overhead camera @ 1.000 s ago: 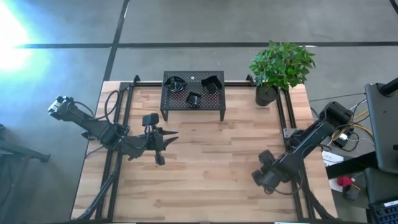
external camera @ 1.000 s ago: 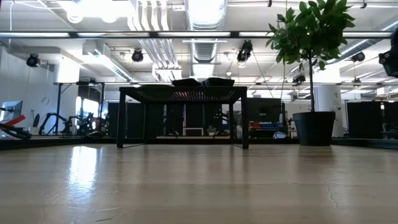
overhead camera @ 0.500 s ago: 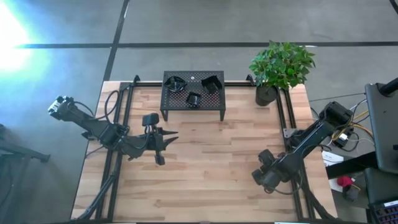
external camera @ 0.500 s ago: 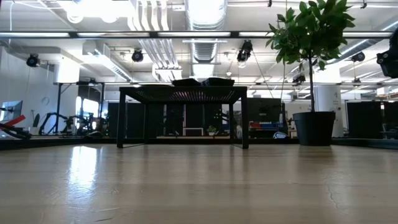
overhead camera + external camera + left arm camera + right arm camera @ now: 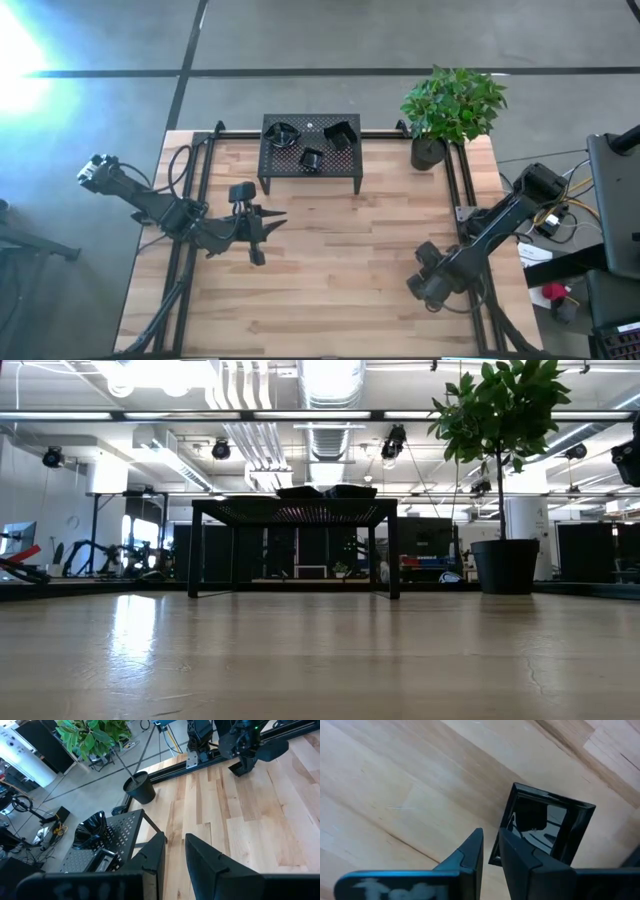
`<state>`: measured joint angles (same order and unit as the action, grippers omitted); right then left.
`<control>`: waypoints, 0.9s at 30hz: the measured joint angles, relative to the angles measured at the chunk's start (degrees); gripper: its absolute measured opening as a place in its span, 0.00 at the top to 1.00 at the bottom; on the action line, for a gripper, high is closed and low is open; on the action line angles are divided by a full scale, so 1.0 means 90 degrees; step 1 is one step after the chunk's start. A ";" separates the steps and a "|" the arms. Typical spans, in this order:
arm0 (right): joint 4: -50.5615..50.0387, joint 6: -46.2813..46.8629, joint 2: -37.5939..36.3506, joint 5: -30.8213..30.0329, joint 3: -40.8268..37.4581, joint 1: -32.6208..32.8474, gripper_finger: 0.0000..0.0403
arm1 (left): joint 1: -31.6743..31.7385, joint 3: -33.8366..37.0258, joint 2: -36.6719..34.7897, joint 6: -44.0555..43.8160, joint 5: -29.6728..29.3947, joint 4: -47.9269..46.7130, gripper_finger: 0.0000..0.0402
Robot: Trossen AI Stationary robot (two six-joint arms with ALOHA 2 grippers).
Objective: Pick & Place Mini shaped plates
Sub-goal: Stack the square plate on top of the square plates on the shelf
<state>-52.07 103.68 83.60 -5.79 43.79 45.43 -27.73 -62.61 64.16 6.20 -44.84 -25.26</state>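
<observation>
1. Pale wooden planks make up the table (image 5: 330,270), with an open workshop hall behind it.
2. At the far edge stands a black perforated rack (image 5: 310,152) carrying three mini shaped plates (image 5: 341,134); a potted plant (image 5: 450,105) sits to its right.
3. My right gripper (image 5: 490,851) hangs low near the table's right rail, its fingers slightly parted at the rim of a square dark plate (image 5: 545,831) that is lying on the wood.
4. My left gripper (image 5: 173,851) waits mid-left above the table, fingers slightly parted, holding nothing.
</observation>
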 joint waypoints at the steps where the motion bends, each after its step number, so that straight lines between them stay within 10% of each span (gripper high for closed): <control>1: 0.0000 -0.0022 -0.0001 0.0001 0.0000 0.0003 0.86 | 0.0000 -0.0001 0.0000 0.0002 0.0000 -0.0002 0.82; 27: 0.0712 -0.0205 -0.0027 0.0123 -0.0651 0.0041 0.86 | 0.0000 -0.0005 0.0000 0.0012 0.0000 -0.0002 0.82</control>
<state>-45.67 101.84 83.35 -4.69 37.93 45.80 -27.73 -62.65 64.16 6.31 -44.84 -25.28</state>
